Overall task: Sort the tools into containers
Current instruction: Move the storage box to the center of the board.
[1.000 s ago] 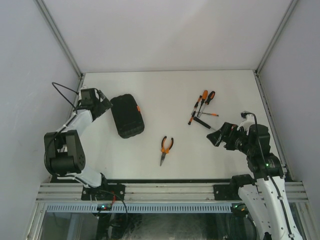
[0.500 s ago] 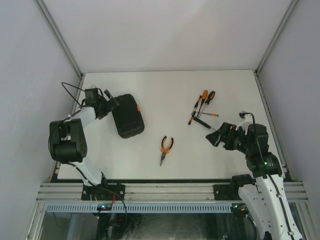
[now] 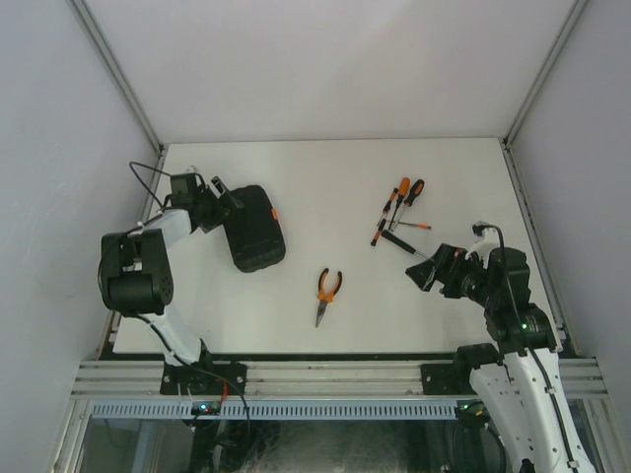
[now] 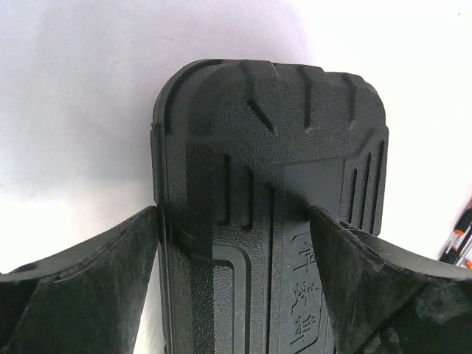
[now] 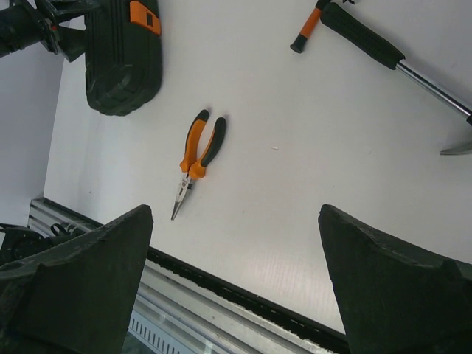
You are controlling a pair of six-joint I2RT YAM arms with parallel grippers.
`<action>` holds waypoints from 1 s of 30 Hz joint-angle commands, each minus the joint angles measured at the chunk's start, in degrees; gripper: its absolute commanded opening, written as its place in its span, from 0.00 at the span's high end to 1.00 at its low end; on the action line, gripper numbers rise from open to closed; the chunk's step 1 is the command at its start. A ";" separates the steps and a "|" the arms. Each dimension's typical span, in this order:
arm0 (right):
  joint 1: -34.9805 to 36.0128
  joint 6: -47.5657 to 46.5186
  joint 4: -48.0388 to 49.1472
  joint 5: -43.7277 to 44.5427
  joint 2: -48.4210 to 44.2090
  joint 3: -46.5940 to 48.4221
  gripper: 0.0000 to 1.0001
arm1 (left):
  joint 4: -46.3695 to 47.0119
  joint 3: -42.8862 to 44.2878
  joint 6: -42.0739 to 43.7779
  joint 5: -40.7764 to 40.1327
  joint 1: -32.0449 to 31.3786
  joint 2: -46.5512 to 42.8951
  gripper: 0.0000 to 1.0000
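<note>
I work at a white matte table under soft, even light that throws only faint shadows. A plain pale back wall closes the far side, with a left wall and a right wall to match. Aluminium posts rise from the far corners, and a slotted aluminium rail runs along my near edge.

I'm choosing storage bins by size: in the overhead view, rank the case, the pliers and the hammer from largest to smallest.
1. Case: clearly the largest.
2. Hammer: longer than the pliers, though my right gripper hides its head end.
3. Pliers: the shortest.
</note>
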 commanded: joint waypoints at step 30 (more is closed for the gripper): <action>2.39 4.36 0.54 2.57 -2.85 -1.32 0.09 | -3.16 8.03 13.32 6.77 -20.08 4.85 0.26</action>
